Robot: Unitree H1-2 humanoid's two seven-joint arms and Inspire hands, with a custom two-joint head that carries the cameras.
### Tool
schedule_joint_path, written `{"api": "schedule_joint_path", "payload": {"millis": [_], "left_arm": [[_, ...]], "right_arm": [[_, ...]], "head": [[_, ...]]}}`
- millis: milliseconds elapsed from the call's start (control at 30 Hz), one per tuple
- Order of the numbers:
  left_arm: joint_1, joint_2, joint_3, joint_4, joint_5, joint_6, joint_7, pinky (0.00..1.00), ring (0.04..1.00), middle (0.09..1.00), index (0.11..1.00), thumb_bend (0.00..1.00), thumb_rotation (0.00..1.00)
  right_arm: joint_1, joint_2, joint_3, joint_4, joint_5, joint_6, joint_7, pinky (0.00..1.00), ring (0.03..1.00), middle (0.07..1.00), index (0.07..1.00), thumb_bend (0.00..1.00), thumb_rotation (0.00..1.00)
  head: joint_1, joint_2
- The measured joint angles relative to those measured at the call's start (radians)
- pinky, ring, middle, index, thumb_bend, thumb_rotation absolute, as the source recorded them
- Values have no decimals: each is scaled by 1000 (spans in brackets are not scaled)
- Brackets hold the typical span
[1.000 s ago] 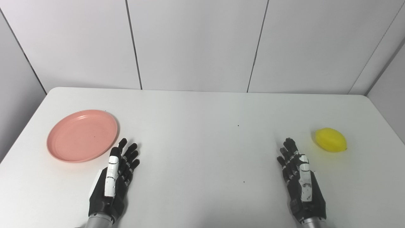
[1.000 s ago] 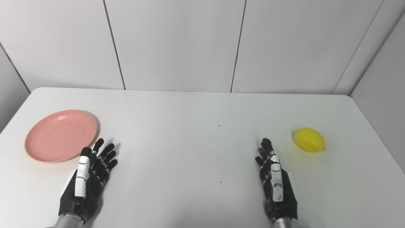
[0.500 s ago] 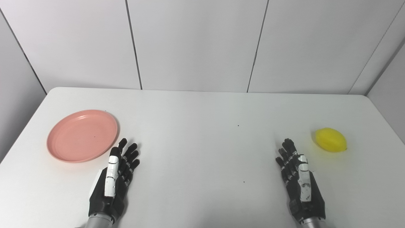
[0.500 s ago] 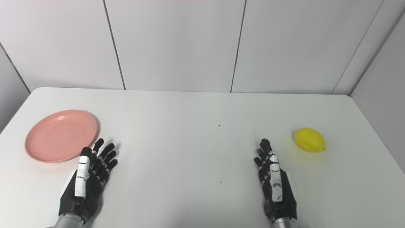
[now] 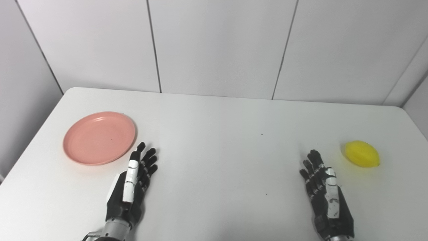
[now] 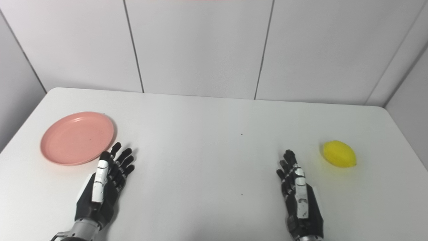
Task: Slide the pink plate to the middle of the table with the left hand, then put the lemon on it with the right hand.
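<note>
While both my arms reach forward, my left hand (image 5: 132, 182) lies flat, fingers spread, empty, just beside the pink plate (image 5: 99, 138) at the table's (image 5: 214, 120) left. My right hand (image 5: 327, 197) is likewise spread and empty, near the lemon (image 5: 362, 154).

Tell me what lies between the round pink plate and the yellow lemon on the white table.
Only bare white table lies between the round pink plate and the yellow lemon, apart from a tiny dark speck; both eye views show this. Both hands sit nearer the robot.
</note>
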Motion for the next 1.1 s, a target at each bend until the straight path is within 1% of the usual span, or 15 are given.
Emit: {"api": "schedule_joint_path", "payload": {"millis": [33,67,100,167,200,233,267,333,433,533,767,833,900,1033,1100], "left_arm": [[0,-2,-6,5,7,-8,1,980,940,930,962,596,918],[-1,-5,-11,10,10,-15,4,974,936,927,956,596,907],[-1,-9,-16,18,12,-29,9,966,931,922,947,587,896],[-2,-19,-21,29,19,-47,22,962,928,920,943,576,897],[-2,-26,-24,36,22,-56,24,961,928,920,941,572,897],[-2,-33,-26,44,25,-69,28,957,924,916,936,570,887],[-2,-44,-28,54,28,-80,32,954,921,913,933,569,880],[-2,-65,-35,62,30,-96,37,946,914,905,928,579,874],[-2,-100,-53,75,41,-116,37,954,915,905,932,586,884],[-2,-119,-66,90,56,-132,37,962,919,908,935,592,890],[-2,-128,-62,105,55,-161,37,958,922,912,931,590,862],[-2,-129,-63,113,55,-174,36,959,924,915,934,593,858],[-2,-130,-63,120,55,-188,34,957,924,915,933,593,854],[-2,-132,-62,130,56,-205,29,957,921,913,931,579,851],[-2,-134,-62,136,56,-216,28,957,919,911,930,574,854]], "right_arm": [[-3,-5,-4,4,7,0,3,1000,1000,1000,976,742,973],[-3,-10,-9,9,12,0,9,1000,1000,1000,979,742,975],[-4,-17,-12,13,17,-1,17,1000,1000,1000,984,740,978],[-5,-28,-17,18,32,-2,30,1000,1000,1000,991,730,989],[-6,-32,-21,21,36,-3,36,1000,1000,1000,993,726,993],[-6,-36,-24,23,42,-4,38,1000,1000,1000,997,718,997],[-6,-40,-27,26,47,-5,39,1000,1000,1000,999,713,999],[-8,-49,-33,32,53,-5,44,1000,1000,1000,1000,704,1000],[-9,-64,-37,39,69,-6,64,1000,1000,1000,1000,688,1000],[-12,-69,-43,44,79,-6,73,1000,1000,1000,1000,677,1000],[-14,-68,-53,48,84,-6,77,1000,1000,1000,1000,686,1000],[-14,-68,-53,48,85,-9,77,1000,1000,1000,1000,682,1000],[-14,-68,-54,49,85,-10,77,1000,1000,1000,1000,674,1000],[-14,-68,-56,49,86,-10,77,1000,1000,1000,1000,657,1000],[-14,-67,-57,50,88,-10,77,1000,1000,1000,1000,651,1000]], "head": [[29,-12],[29,-12],[70,-32],[71,-32],[110,-49],[110,-49],[142,-61],[159,-70],[169,-84],[169,-89],[176,-103],[193,-117],[193,-117],[216,-141],[219,-144]]}}
